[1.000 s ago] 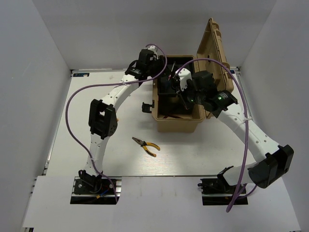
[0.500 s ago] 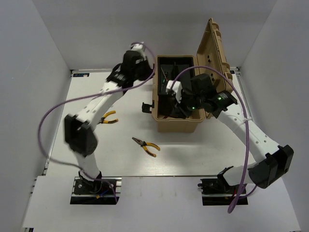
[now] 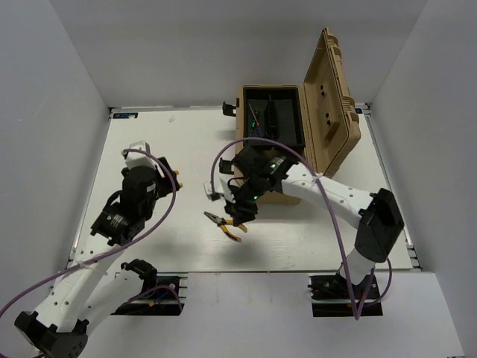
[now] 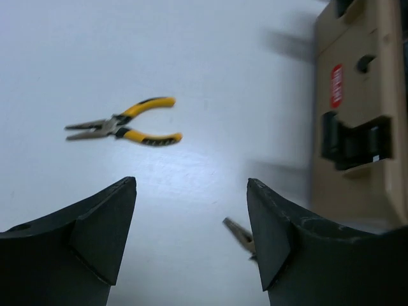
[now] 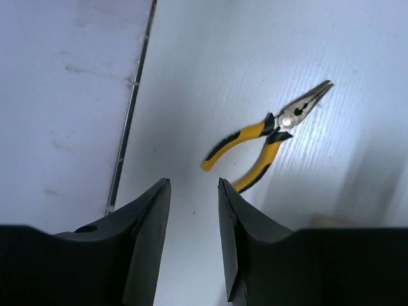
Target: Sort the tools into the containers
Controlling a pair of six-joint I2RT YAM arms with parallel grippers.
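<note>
— While nothing is gripped yet, what's the step?
— Picking up. Right jaws, half open, empty, hang over the centre pliers [image 5: 264,143]; left jaws, wide, empty, face the left pliers [image 4: 124,127]. Each must drop and close.
— The toolbox [image 4: 363,95]?
— Lid up, on the counter; black tray [image 3: 272,119], contents unclear.

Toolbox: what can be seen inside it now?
A black inner tray with some small items, too small to name. The right arm covers the near end of the toolbox.
</note>
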